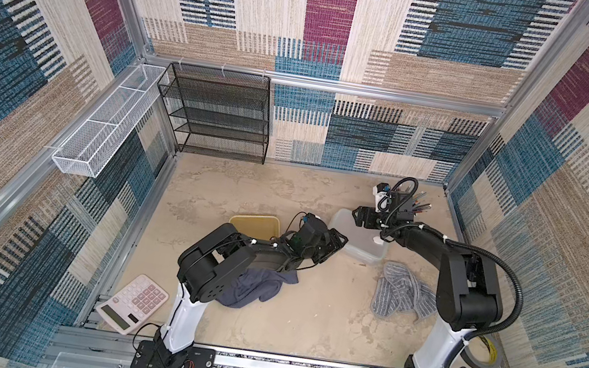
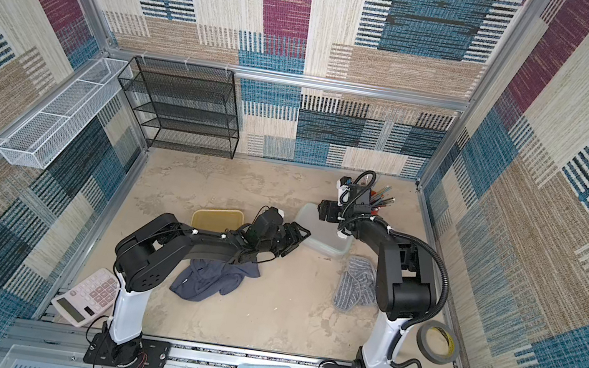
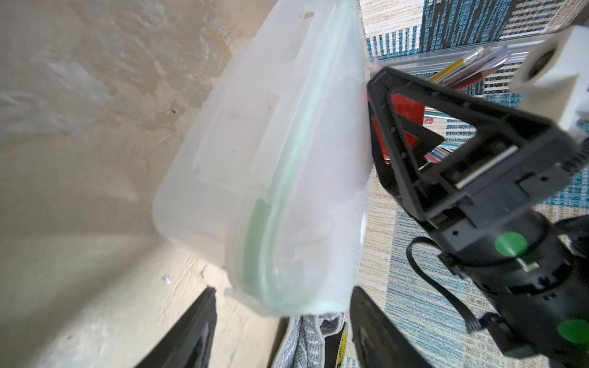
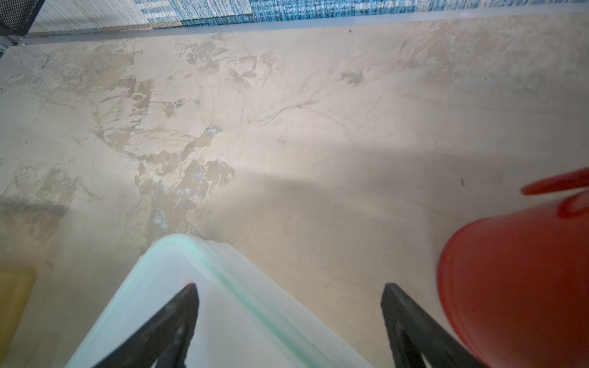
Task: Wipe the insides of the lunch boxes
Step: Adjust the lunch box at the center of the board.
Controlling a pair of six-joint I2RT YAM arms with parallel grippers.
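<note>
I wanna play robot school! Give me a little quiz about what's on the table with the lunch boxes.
1. True or false: the right gripper is holding a cloth.
2. What stands near the clear lunch box, beside the right gripper? A) a red cup B) a teddy bear C) a green bottle
3. Fill in: ___ cloths lie on the table.
Key: 1. False, its jaws are open and empty. 2. A. 3. Two: the dark blue cloth and the grey striped cloth.
</note>
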